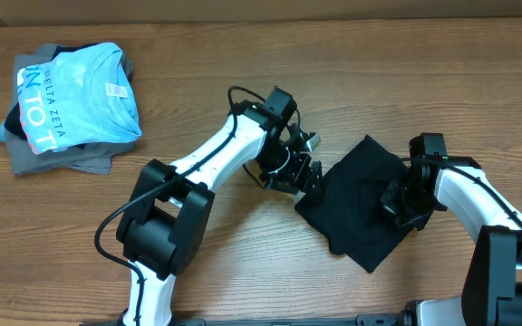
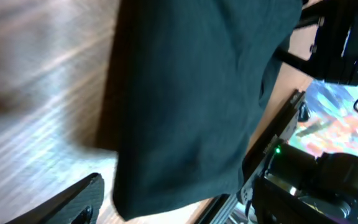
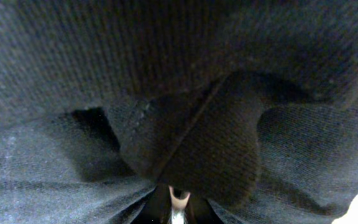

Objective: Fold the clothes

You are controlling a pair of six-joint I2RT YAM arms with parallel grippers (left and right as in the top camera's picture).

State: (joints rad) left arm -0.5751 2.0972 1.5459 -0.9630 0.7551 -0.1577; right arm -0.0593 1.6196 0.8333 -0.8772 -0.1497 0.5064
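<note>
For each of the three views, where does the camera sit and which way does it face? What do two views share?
Overhead: above the table, facing down; black T-shirt, light blue tee, left arm and right arm show.
Left wrist: on the left arm, low, facing the T-shirt's edge; both left fingers show.
Right wrist: on the right arm, close against fabric; right fingers shut on a fold.
Shared: overhead and left wrist both show T-shirt on wood.
</note>
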